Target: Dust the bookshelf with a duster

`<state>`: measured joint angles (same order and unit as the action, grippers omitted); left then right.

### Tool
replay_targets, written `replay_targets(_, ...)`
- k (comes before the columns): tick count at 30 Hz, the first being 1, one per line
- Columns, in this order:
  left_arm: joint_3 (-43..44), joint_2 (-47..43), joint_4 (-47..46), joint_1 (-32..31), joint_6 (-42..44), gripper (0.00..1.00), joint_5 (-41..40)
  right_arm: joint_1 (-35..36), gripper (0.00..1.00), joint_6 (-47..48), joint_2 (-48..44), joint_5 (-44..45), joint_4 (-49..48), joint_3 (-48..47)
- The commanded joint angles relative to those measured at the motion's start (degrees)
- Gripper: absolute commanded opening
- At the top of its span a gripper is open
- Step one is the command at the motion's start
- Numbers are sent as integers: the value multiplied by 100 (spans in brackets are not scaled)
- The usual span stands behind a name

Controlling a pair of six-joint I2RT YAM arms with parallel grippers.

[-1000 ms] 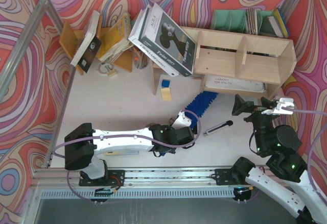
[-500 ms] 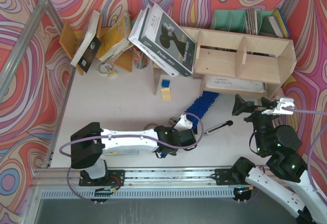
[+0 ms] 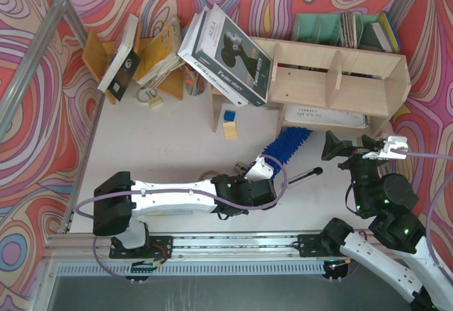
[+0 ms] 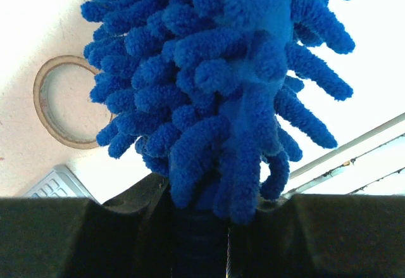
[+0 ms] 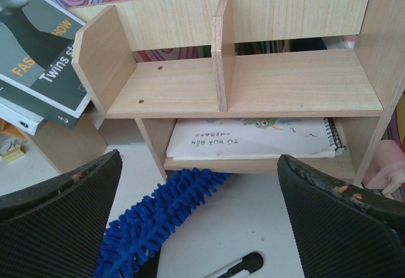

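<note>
The pale plywood bookshelf (image 3: 340, 77) stands at the back right, and a spiral notebook (image 5: 253, 139) lies in its lower tier. My left gripper (image 3: 260, 171) is shut on the handle end of the bright-blue fluffy duster (image 3: 287, 143). The duster slants up to the right, and its tip lies at the front edge of the bookshelf's (image 5: 253, 82) lower tier. In the left wrist view the duster (image 4: 221, 69) fills the frame above the left gripper (image 4: 196, 208). My right gripper (image 3: 361, 144) hovers open in front of the shelf. In the right wrist view the right gripper (image 5: 197, 161) holds nothing, with the duster (image 5: 158, 218) below it.
A black-and-silver utility knife (image 3: 301, 178) lies on the table between the grippers. Large books (image 3: 226, 52) lean against the shelf's left end. An orange-brown book rack (image 3: 152, 56) stands at the back left, a green file holder (image 3: 318, 27) behind the shelf. A tape roll (image 4: 63, 110) lies near the duster.
My left gripper has carried the duster to the right, and its tip now reaches the shelf's lower front edge. The right arm has not moved.
</note>
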<state>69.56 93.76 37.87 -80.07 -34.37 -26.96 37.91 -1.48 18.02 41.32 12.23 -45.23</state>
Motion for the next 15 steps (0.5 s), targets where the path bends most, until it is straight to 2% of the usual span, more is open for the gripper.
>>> replay_targets(1,161,-187,-740,-18,382,0,-375,19,99,47,-48,76,-186,10)
replay_targets(15,1282,1193,-1479,-12,1573,0,528,21,99,59,-140,109,-186,38)
